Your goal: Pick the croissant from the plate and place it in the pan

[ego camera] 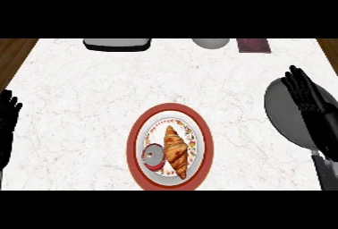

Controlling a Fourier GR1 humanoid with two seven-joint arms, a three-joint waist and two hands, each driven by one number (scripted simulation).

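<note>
Your right hand [309,105] sits at the right side of the view, fingers straight and pointing up the counter, holding nothing; it lies over the grey pan [282,114], covering the pan's right part, with the pan's dark handle [325,172] running down toward the lower edge beneath your forearm. Your left hand [8,118] rests at the far left edge, fingers up and relaxed, also holding nothing. The croissant [175,150] lies well to the left of your right hand and a little lower in the view, still on the plate [201,134] near the middle of the white marble counter [86,98], well apart from the pan. It is golden brown, long and tapered, ridged across its back, lying lengthwise with one tip toward the top and the other toward the bottom. The plate has a red rim and a patterned white centre. Just beside the croissant's left flank, also on the plate, is a small red drink can. Along the counter's far edge you can see a dark tray [117,44], a grey bowl [211,43] and a maroon item [254,45].
</note>
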